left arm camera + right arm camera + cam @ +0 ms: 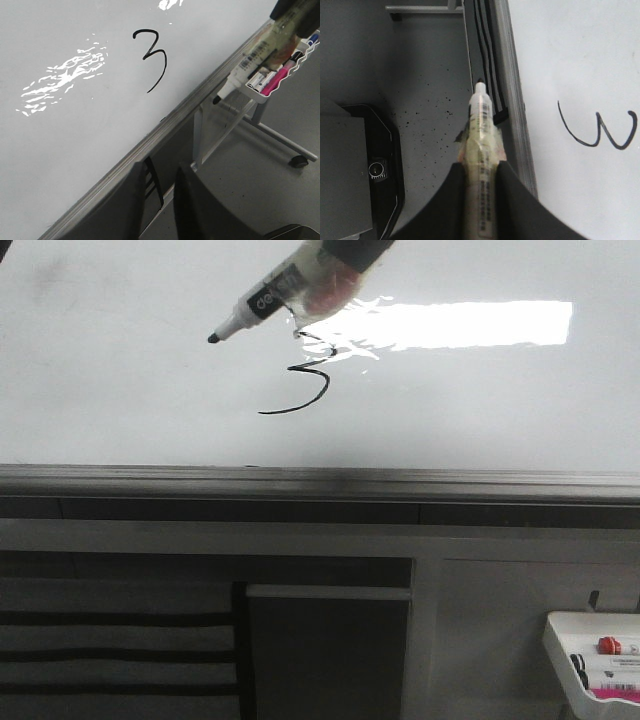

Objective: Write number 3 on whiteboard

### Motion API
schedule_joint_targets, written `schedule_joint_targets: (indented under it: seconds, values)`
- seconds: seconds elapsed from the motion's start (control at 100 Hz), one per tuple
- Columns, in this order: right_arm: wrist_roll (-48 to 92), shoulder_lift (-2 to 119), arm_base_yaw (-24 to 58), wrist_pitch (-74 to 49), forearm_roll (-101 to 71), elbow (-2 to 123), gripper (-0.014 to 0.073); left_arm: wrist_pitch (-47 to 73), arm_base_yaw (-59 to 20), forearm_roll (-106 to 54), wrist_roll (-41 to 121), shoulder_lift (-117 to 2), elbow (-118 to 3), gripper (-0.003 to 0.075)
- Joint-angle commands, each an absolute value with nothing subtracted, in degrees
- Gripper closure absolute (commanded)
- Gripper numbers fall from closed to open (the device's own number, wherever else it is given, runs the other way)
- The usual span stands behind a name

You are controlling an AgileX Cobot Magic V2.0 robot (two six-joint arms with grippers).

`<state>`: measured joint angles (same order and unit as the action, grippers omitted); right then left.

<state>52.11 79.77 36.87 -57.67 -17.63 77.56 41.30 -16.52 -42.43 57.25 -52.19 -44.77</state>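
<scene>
Whiteboard (120,390): a large glossy white panel with a grey edge rail (320,480), filling the upper part of the front view and bearing the number 3 (300,380), a thin slanted black figure with a long sweeping tail, apparently complete. The marker (262,306) is held by the right gripper (481,170), whose two dark fingers are clamped on the taped middle of the barrel; its black tip (214,338) sits up and to the left of the numeral and, in the right wrist view, off the board's surface. The pen looks light, stiff and smooth (the tape wrap probably adds grip), so the mid-barrel hold suits it, though pressing hard could make it pivot between the pads. The board looks rigid and slick; fresh ink would likely smear if brushed. The left gripper (159,197) shows two dark fingers a narrow gap apart with nothing between them, near the board's rail. A white tray (595,660) of spare markers hangs at lower right.
</scene>
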Motion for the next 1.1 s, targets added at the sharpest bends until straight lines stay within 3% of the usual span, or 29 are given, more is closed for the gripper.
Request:
schedule_joint_targets:
  seconds: [0.0, 0.38, 0.67, 0.76, 0.98, 1.09]
  values:
    - [54.5, 78.3, 37.7, -54.8, -19.2, 79.0, 0.0645, 38.7, -16.4, -45.1, 56.6, -52.0, -46.2, 0.0606]
    - [54.7, 78.3, 39.0, -52.9, -19.5, 79.0, 0.0645, 39.4, -16.9, -45.2, 56.6, -52.0, -46.2, 0.0601]
    - [54.7, 78.3, 39.0, -52.9, -19.9, 79.0, 0.0645, 37.0, -27.6, -34.1, 56.6, -52.0, -46.2, 0.0593]
    - [54.7, 78.3, 39.0, -52.9, -20.0, 79.0, 0.0645, 33.6, -30.3, -33.2, 56.6, -52.0, -46.2, 0.054]
    - [54.7, 78.3, 39.0, -52.8, -20.4, 79.0, 0.0645, 32.0, -33.0, -33.2, 54.8, -54.3, -46.2, 0.0325]
    - [55.0, 78.3, 39.1, -52.7, -20.4, 79.0, 0.0645, 32.0, -35.2, -33.2, 56.5, -55.9, -46.7, 0.0307]
